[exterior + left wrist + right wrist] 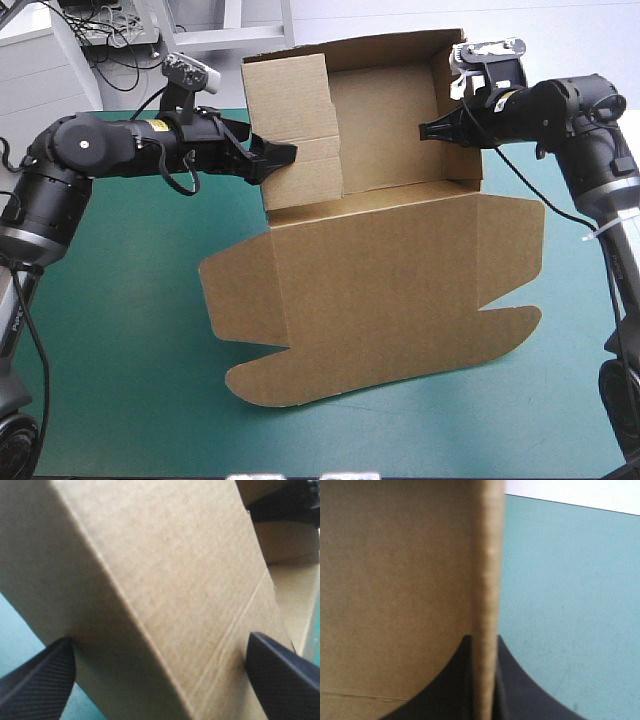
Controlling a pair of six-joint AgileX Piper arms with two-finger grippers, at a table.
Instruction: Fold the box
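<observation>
The brown box (380, 290) stands as an open tray at the middle of the table, its walls raised at the far side and its lid flat toward the near edge. My left gripper (272, 158) is open against the folded left wall (295, 120). In the left wrist view that wall (165, 580) fills the space between the spread fingers (35, 685). My right gripper (430, 130) is shut on the right wall (455, 110). The right wrist view shows the board's edge (487, 555) pinched between the fingers (520, 690).
The teal-green cover (120, 330) lies bare to the left of the box and along the near edge. More bare cover (570, 605) shows beyond the right wall. The lid's rounded flaps (500, 330) reach out to both left and right.
</observation>
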